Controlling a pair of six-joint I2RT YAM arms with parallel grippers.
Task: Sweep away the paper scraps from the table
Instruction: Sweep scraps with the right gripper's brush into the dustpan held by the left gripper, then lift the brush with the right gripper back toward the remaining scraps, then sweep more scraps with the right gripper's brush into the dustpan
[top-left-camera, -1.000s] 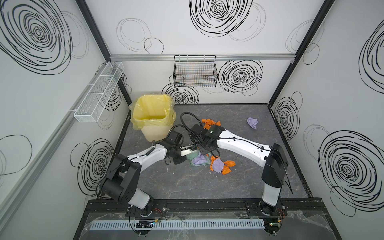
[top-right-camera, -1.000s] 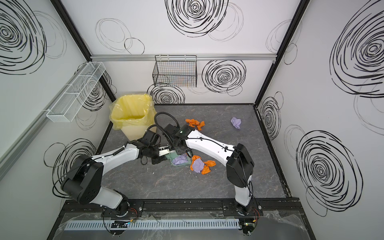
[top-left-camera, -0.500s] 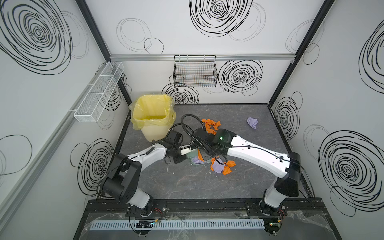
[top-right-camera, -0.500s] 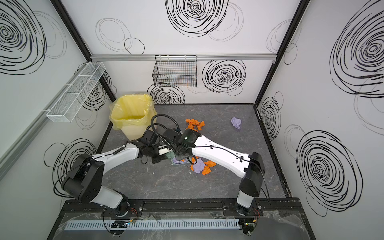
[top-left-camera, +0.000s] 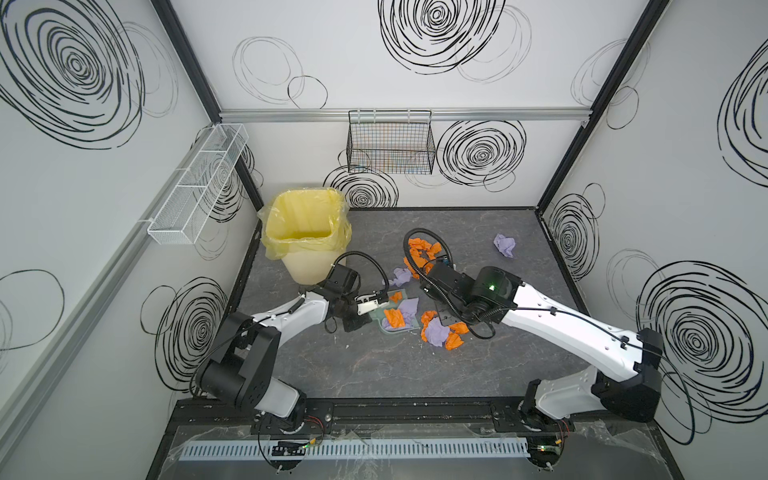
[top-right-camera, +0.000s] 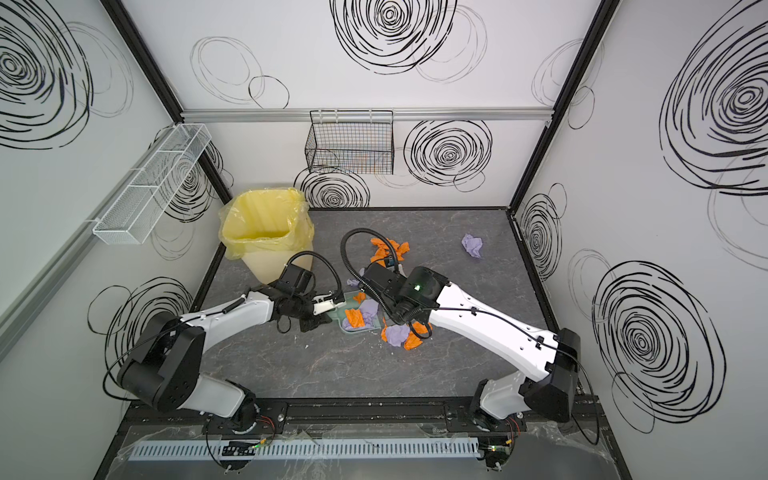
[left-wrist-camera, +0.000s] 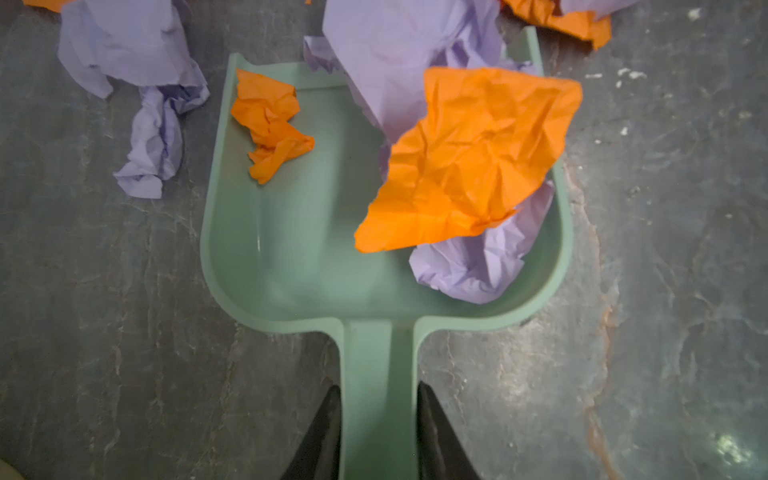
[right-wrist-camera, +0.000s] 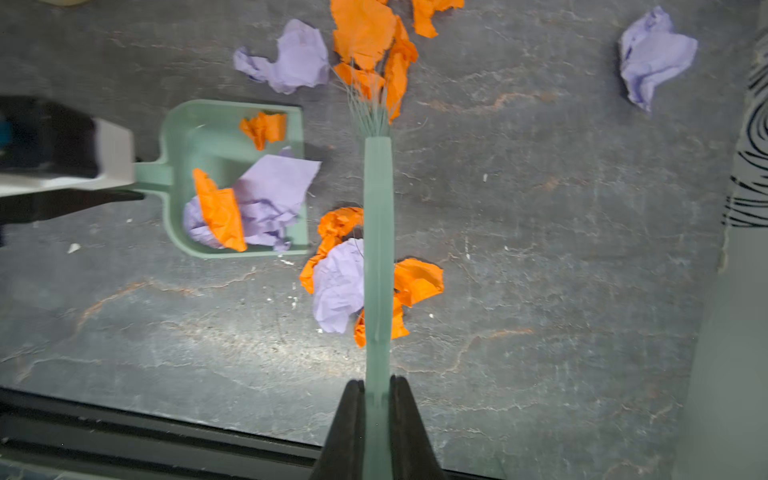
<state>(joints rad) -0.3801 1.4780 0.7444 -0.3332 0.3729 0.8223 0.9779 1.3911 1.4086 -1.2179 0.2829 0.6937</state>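
Paper scraps (right-wrist-camera: 338, 286): you've got four inside the mint-green dustpan (left-wrist-camera: 291, 232). A big flat orange sheet (left-wrist-camera: 469, 162) lies on two lilac wads (left-wrist-camera: 478, 266) along one side wall, and a small orange wad (left-wrist-camera: 270, 124) sits near the lip by the opposite wall. Just off the dustpan's open mouth, on the table (right-wrist-camera: 540, 291), there's a mixed pile: one lilac ball ringed by orange bits, all bunched together. Another lilac scrap (right-wrist-camera: 291, 58) lies just beside one corner of the dustpan's lip, and an orange cluster (top-left-camera: 424, 249) lies farther out past that same corner. One lone lilac ball (top-left-camera: 504, 245) is well apart from the dustpan, far out beyond its mouth. The dustpan sits on the table with its mouth pointing away from your left arm. Your left gripper (left-wrist-camera: 378, 392) is clamped narrow on the dustpan's handle, one finger on each side. Your right gripper (right-wrist-camera: 376, 386) is pinched tight on the handle of the matching green brush (right-wrist-camera: 378, 208). That handle runs across in front of the dustpan's mouth and over the mixed pile, with the bristles (right-wrist-camera: 370, 116) ending at the orange cluster. You can't tell whether they touch the table. The yellow-bagged bin (top-left-camera: 309, 266) stands on the dustpan's handle side, farther back, near it but apart.
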